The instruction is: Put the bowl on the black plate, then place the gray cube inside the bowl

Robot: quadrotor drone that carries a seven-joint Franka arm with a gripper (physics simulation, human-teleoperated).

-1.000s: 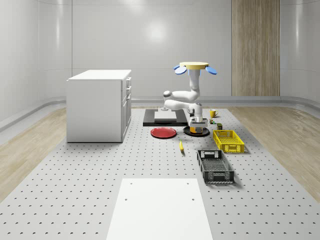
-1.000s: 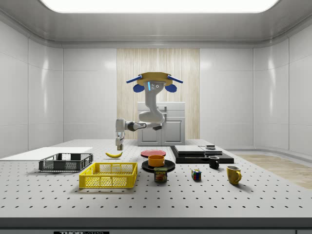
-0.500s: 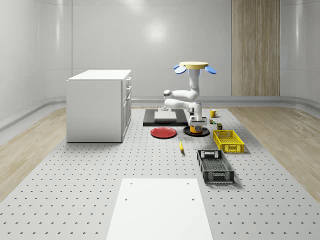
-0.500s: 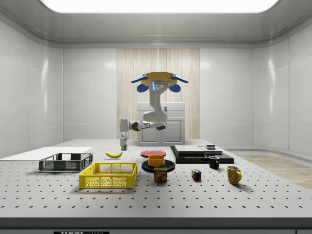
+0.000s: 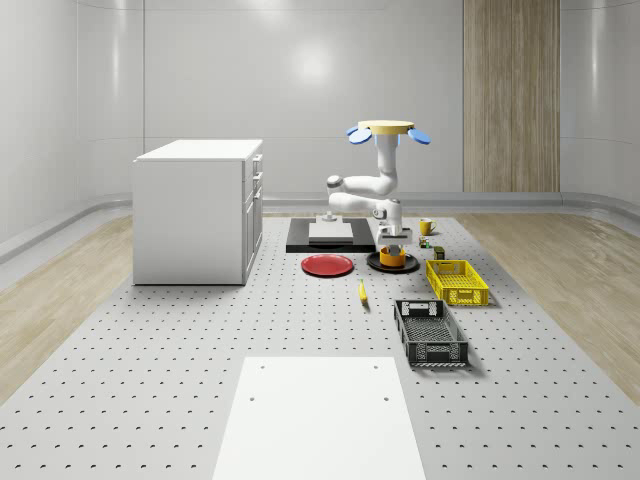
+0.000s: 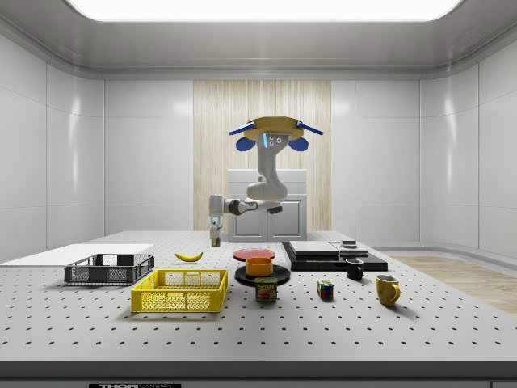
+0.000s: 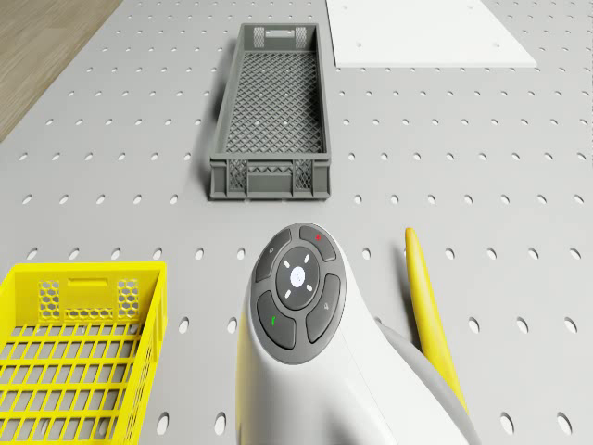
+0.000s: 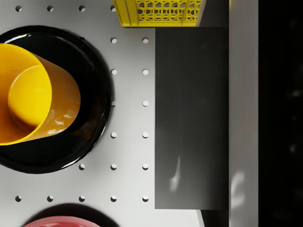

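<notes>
With the bowl (image 8: 33,92) seated on the black plate (image 8: 90,137), step 1 is judged done; the gray cube must be located next, while the tool (image 6: 216,237), whose opening cannot be told, hangs above the tabletop (image 5: 200,340) under the hovering drone (image 6: 275,129).

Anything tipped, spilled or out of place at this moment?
Nothing stands out. The bowl sits upright on the black plate, the crates and mugs stand level, and the drone hovers above the table with its gripper near the bowl.

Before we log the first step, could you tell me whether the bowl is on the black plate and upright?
Yes. The orange bowl sits upright on the black plate, its opening facing up and empty; the side view shows it resting level there.
</notes>
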